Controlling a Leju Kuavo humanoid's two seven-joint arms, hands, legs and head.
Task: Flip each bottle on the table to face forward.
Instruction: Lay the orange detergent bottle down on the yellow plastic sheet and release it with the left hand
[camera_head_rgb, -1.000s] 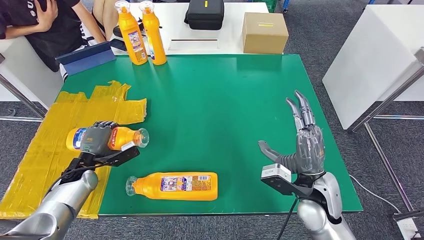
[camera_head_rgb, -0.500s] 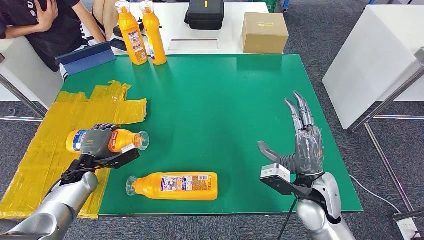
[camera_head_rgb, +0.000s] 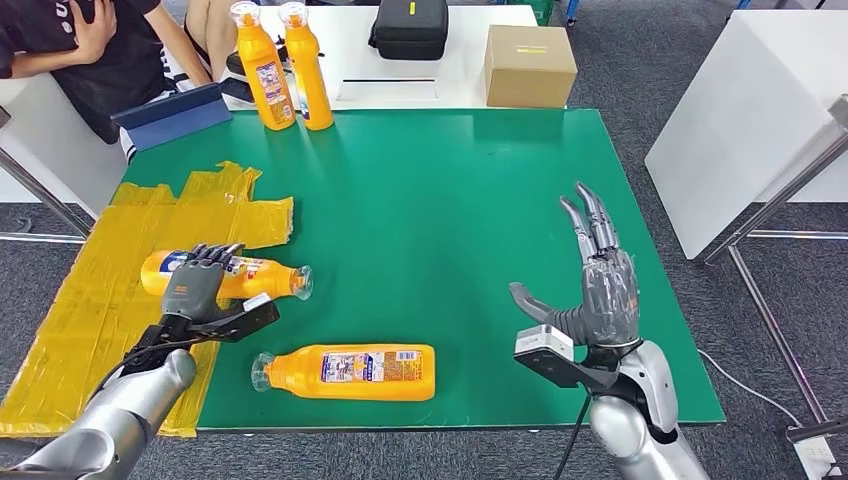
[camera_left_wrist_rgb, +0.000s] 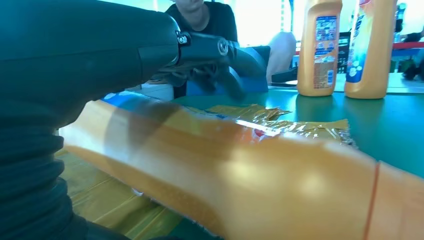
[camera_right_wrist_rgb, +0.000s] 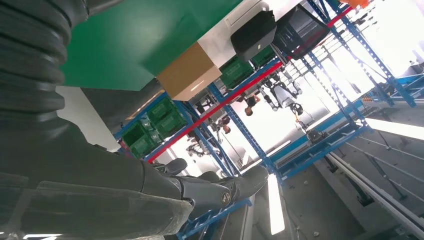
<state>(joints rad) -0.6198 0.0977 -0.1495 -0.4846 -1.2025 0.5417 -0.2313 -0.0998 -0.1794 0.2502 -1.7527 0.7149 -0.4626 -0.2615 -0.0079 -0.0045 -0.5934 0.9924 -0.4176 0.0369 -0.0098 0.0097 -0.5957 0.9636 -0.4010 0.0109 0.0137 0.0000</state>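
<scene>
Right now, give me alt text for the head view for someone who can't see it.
The left hand rests on a lying orange bottle at the green table's left edge, over yellow tape. A second bottle lies near the front, two bottles stand at the back, and the right hand hovers open.

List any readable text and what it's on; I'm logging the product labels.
No text is readable.
Lying bottle: label print too small.
Bottle under the left hand: label blurred.
Two standing bottles: labels too small.
Cardboard box: yellow strip, no legible words.
</scene>
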